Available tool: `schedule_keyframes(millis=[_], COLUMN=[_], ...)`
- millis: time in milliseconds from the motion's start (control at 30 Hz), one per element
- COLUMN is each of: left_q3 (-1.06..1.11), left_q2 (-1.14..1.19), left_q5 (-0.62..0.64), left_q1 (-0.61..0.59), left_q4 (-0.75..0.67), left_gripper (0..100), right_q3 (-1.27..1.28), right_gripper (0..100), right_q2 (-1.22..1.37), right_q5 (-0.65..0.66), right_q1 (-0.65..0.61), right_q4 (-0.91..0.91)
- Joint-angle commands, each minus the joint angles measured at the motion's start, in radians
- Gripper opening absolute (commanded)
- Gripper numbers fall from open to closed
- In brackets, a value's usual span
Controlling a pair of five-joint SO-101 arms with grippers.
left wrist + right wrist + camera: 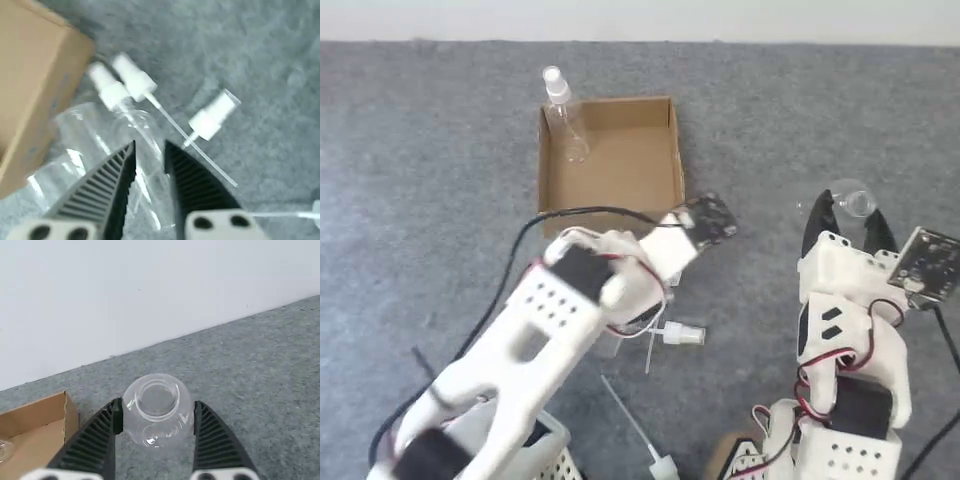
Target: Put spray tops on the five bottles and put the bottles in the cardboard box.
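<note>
The cardboard box point(620, 170) lies at the back of the grey carpet, and one capped clear bottle point(565, 115) leans on its far left corner. My left gripper point(150, 146) hangs over clear bottles point(95, 135) lying beside the box point(35, 85), its fingers a narrow gap apart with nothing gripped. Two spray tops point(135, 80) lie beside the bottles, and a loose one point(212, 117) with its tube lies close by. My right gripper point(156, 415) is shut on an uncapped clear bottle point(157, 407) to the right of the box point(35, 425).
One loose spray top point(682, 335) lies in front of the left arm, and another point(658, 462) with a long tube lies at the front edge. The left arm's white base point(552, 450) stands at the front left. A pale wall rises behind the carpet.
</note>
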Motion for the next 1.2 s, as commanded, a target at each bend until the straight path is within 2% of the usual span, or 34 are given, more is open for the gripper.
schedule_keyframes(millis=[0, 200, 400, 867, 1167], left_q3=[-0.105, -0.216, -0.303, -0.308, -0.306], left_q2=[0.152, 0.350, 0.468, 0.589, 0.661], left_q5=[-0.061, -0.167, -0.170, -0.172, -0.166], left_q1=[0.020, 0.038, 0.107, 0.143, 0.213], left_q4=[0.009, 0.089, 0.149, 0.052, -0.015], left_gripper=[17, 17, 17, 17, 17], right_q3=[-0.061, -0.061, -0.061, -0.061, -0.061], right_gripper=[2.7, 2.7, 2.7, 2.7, 2.7], right_q2=[0.015, 0.007, 0.012, 0.013, 0.013], right_q5=[-0.009, -0.026, -0.060, -0.060, -0.060], right_q1=[0.018, 0.084, 0.111, 0.114, 0.113], right_q4=[-0.022, -0.021, -0.024, -0.027, -0.025])
